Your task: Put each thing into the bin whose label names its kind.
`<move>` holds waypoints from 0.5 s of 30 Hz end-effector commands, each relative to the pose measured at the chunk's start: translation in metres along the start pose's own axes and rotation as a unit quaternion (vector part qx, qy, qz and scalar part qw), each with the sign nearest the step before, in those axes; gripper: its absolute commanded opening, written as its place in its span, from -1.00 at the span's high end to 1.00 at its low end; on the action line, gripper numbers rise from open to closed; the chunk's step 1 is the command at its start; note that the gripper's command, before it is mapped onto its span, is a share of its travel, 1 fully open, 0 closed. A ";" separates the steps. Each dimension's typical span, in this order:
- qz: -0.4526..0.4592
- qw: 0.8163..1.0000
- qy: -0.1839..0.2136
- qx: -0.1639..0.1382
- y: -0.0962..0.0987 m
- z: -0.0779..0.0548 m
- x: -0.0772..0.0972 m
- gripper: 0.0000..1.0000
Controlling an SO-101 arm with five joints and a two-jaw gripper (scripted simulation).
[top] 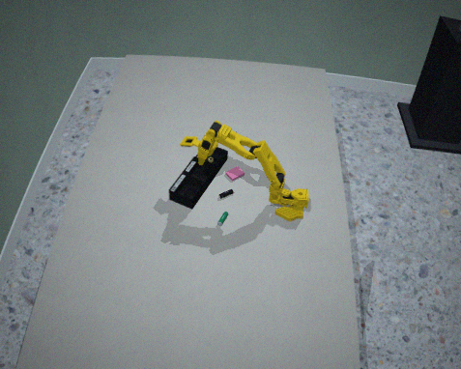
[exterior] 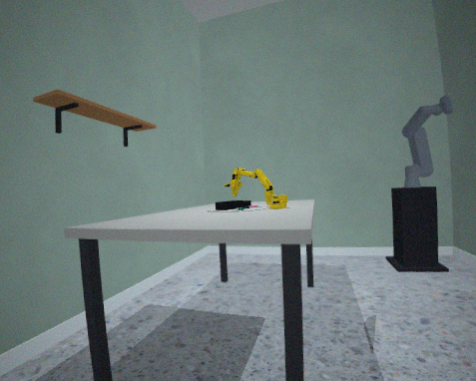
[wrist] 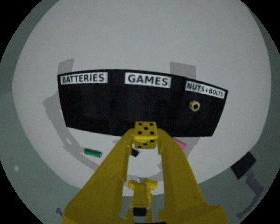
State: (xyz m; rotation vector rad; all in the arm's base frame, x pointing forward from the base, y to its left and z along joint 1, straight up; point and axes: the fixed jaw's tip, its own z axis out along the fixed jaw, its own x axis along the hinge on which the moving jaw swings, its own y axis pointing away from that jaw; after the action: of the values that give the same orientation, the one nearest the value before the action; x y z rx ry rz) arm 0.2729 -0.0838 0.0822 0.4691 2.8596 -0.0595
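Observation:
Three black bins stand in a row, labelled in the wrist view BATTERIES (wrist: 84, 78), GAMES (wrist: 147, 80) and NUTS+BOLTS (wrist: 205, 89). A brass nut (wrist: 194, 106) (top: 211, 159) lies in the NUTS+BOLTS bin. My gripper (wrist: 145, 137) (top: 201, 162) (exterior: 235, 194) is shut on a yellow die with black pips (wrist: 145, 128), above the near side of the GAMES bin. A green cylinder (top: 222, 218) (wrist: 92, 153), a small black piece (top: 226, 193) (wrist: 135, 152) and a pink block (top: 235, 173) (wrist: 179, 144) lie on the table, between the bins and the arm's base.
The arm's yellow base (top: 289, 198) (exterior: 277, 200) stands on the table (top: 192, 299) (exterior: 194, 224). A wall shelf (exterior: 94, 111) hangs at the left. A black pedestal (top: 439, 97) (exterior: 415, 229) with a grey arm stands off the table at the right.

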 end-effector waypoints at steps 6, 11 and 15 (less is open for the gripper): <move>0.010 1.000 -0.028 0.001 -0.003 -0.012 -0.007 1.00; 0.010 1.000 -0.028 0.001 -0.003 -0.011 -0.007 1.00; 0.010 1.000 -0.028 0.001 -0.003 -0.009 -0.007 1.00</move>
State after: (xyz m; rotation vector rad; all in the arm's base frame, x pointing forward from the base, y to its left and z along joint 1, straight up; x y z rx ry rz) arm 0.2734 -0.0839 0.0837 0.4684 2.8540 -0.0607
